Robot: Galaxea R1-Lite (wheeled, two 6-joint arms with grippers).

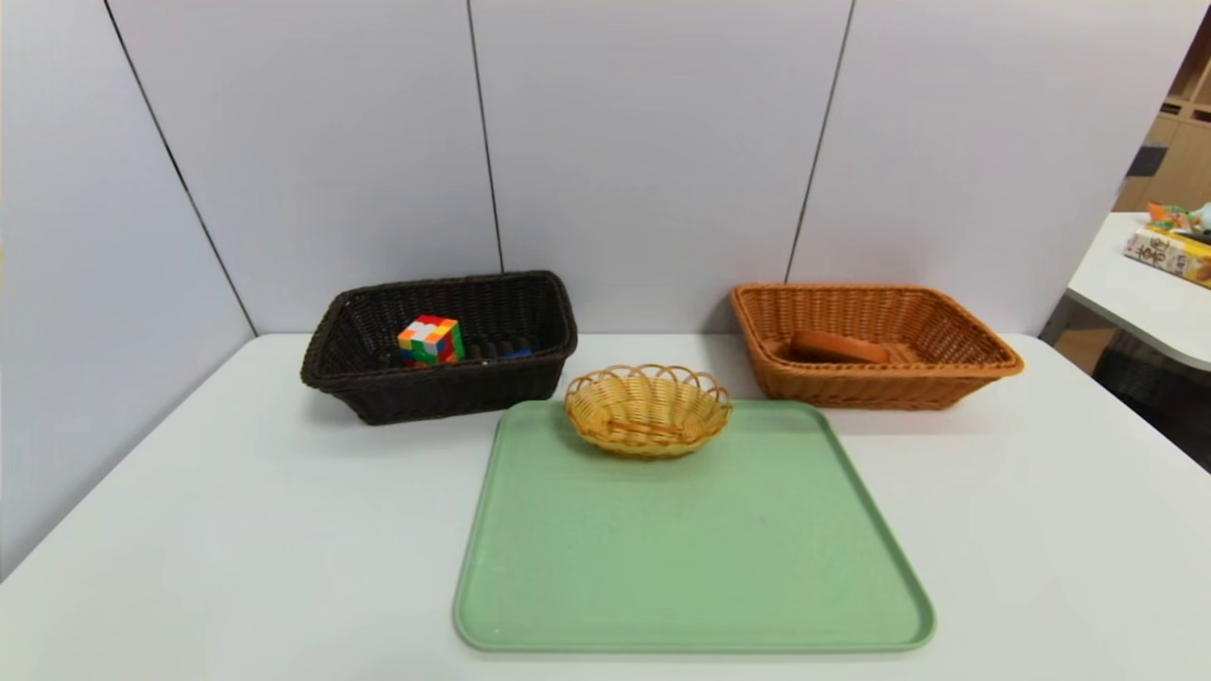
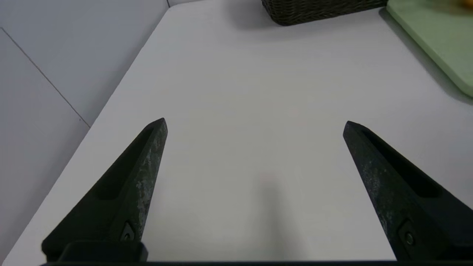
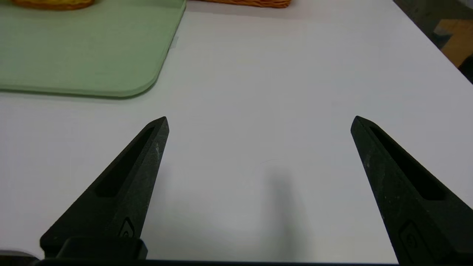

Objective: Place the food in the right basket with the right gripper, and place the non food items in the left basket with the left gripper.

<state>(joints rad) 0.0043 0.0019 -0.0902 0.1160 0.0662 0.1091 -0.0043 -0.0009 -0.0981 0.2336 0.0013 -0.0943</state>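
Note:
The dark brown left basket stands at the back left and holds a multicoloured puzzle cube; a blue bit of something lies beside the cube. The orange-tan right basket at the back right holds the food, an orange-brown crusted slice. My left gripper hangs open over bare table near the front left, with the left basket far ahead. My right gripper hangs open over bare table at the front right. Neither arm shows in the head view.
A green tray lies in the middle of the white table, with a small round yellow basket on its far edge. Grey wall panels close the back and left. A second table with boxes stands off to the right.

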